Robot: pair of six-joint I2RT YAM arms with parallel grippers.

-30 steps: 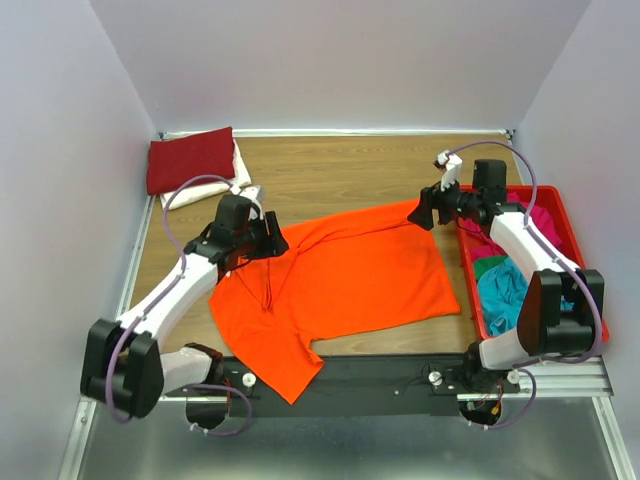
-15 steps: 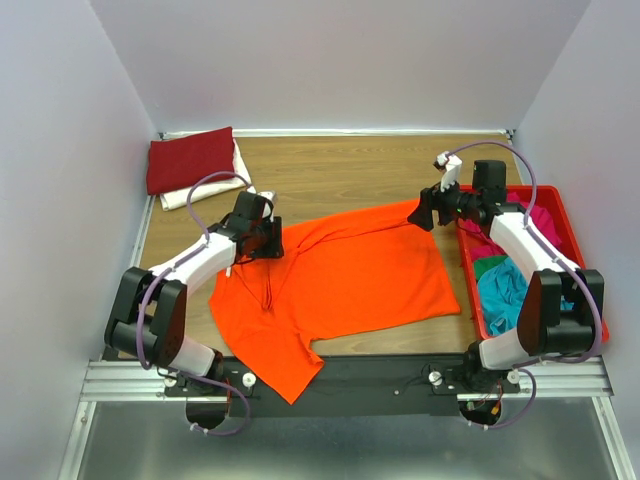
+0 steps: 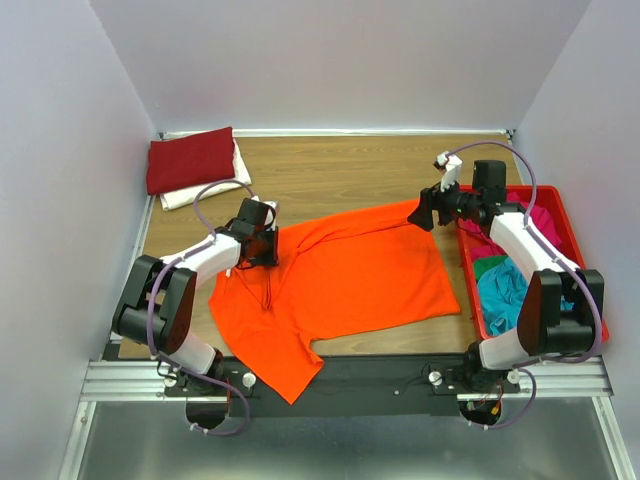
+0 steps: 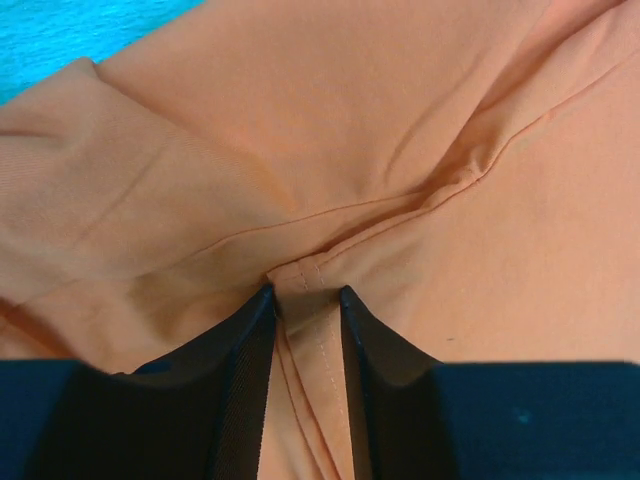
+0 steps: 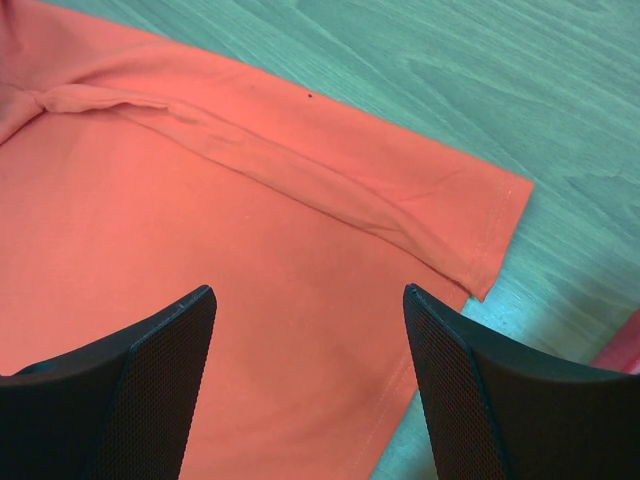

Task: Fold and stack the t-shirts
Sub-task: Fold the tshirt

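FREE: bare wooden tabletop [image 3: 340,165], far strip between stack and tray | FAR-LEFT BLOCKED: folded dark red cloth shirt [image 3: 190,158] atop folded white cloth shirt [image 3: 178,199] | RIGHT BLOCKED: rigid red plastic tray [image 3: 545,190] | CENTRE COVERED: spread bright orange cloth t-shirt [image 3: 350,275], white left arm [image 3: 200,262] low across its left edge

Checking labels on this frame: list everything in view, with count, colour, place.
orange t-shirt: 1, bright orange, spread mid-table
dark red t-shirt: 1, dark red, folded, far-left corner, atop white t-shirt
white t-shirt: 1, white, folded, under it
tray: 1, red, table's right side
magenta t-shirt: 1, magenta, crumpled in tray
teal t-shirt: 1, teal, crumpled in tray
table: 1, wood-brown
left gripper: 1, black, fingers narrow astride an orange t-shirt seam, grip unclear
right gripper: 1, black, open above orange t-shirt's far-right corner
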